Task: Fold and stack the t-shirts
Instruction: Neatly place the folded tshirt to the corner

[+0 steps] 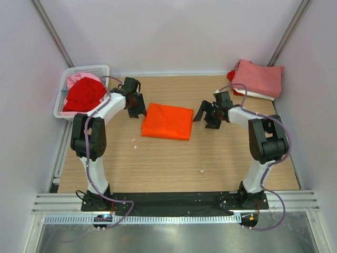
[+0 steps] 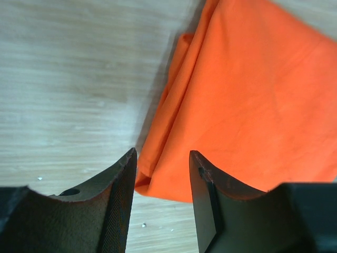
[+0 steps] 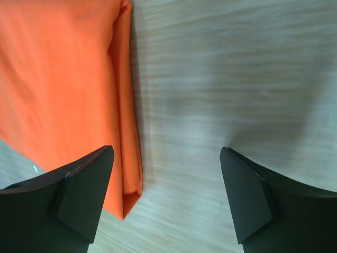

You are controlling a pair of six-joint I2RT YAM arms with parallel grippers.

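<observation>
Lying at table centre: a folded bright orange cloth t-shirt (image 1: 167, 121) is spread flat as a rough rectangle on the light wooden tabletop (image 1: 158, 163), between the two grippers.
Left arm pose: the arm is reached forward and bent inward at the elbow. The left gripper (image 1: 138, 108) is held low just beside the orange shirt's left edge.
Left jaws: slightly parted above the shirt's corner, with no cloth pinched.
Right arm pose: the arm is bent inward likewise. The right gripper (image 1: 204, 117) is held low just off the shirt's right edge.
Right jaws: spread wide over bare wood.
Far left corner: a crumpled red t-shirt (image 1: 84, 95) and a pale pink one (image 1: 84, 78) are held in a white plastic mesh basket (image 1: 84, 69).
Far right corner: a folded salmon-pink t-shirt (image 1: 258, 78) is stacked on a white one (image 1: 259, 95).
</observation>
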